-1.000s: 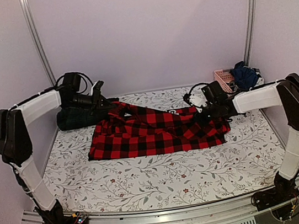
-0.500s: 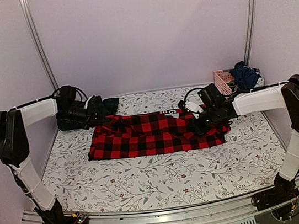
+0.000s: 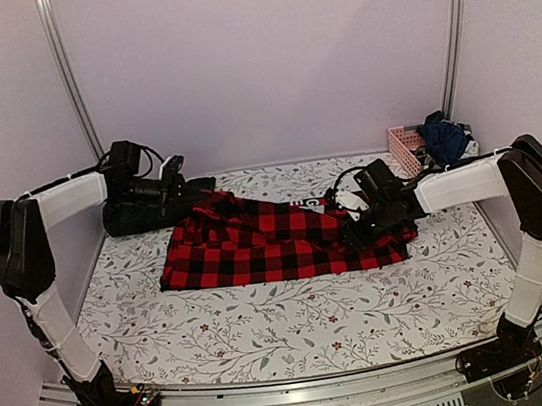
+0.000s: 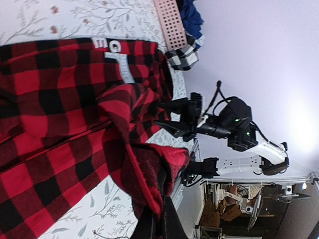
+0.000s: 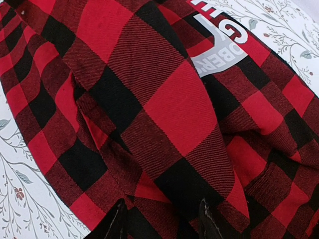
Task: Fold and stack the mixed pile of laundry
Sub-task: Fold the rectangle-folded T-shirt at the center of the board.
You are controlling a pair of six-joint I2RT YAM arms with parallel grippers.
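Red-and-black checked flannel shirt [image 3: 277, 247] is seen spread across the white leaf-patterned table cloth [image 3: 269, 334]. Over the shirt's right end the right gripper [image 5: 162, 219] is held with its fingers parted. The shirt's far-left corner is pinched in the closed left gripper [image 4: 160, 219], raised off the cloth. A dark green tartan piece [image 3: 132, 217] is bundled just beyond that corner. Beyond the shirt's far right, navy clothes [image 3: 443, 136] are heaped at a pink slatted basket [image 3: 404, 144].

Matt woven flannel shirt [image 5: 164, 109], slatted pink plastic basket [image 3: 406, 147], printed matt table cloth [image 3: 298, 320].
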